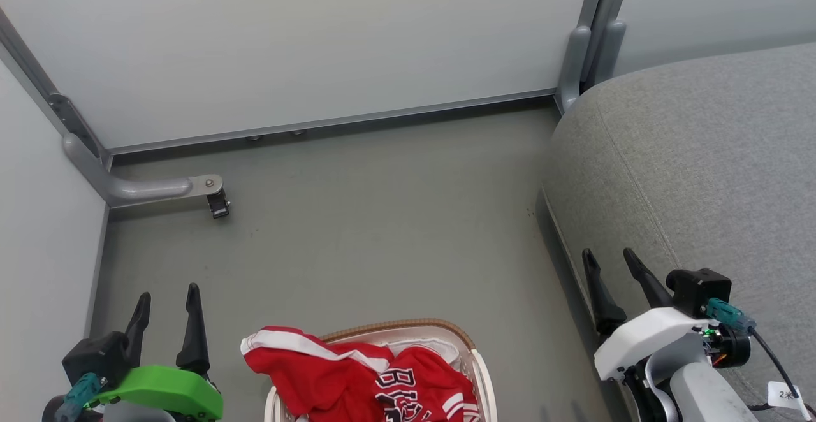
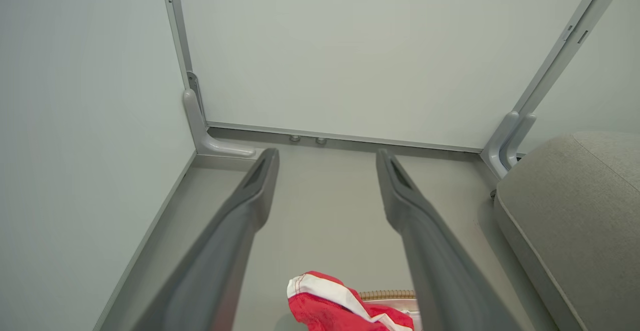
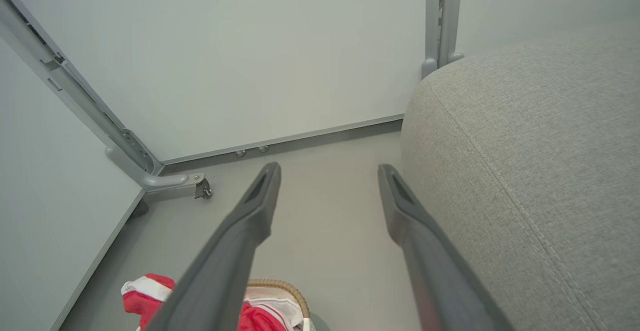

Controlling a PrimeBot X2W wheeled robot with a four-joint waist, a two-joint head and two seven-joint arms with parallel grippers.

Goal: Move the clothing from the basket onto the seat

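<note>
Clothing (image 1: 357, 377) sits heaped in the basket (image 1: 421, 324), low between both arms, its striped piece spilling over the rim toward the left gripper (image 1: 168, 291), so left looks nearer. That one and the right gripper (image 1: 607, 252) both stand with fingers spread wide, holding nothing, touching nothing; seat (image 1: 701, 154) lies off right

Red clothing (image 1: 331, 377) with white stripes, brown-rimmed white basket (image 1: 486, 377), grey seat (image 1: 701, 167)
</note>
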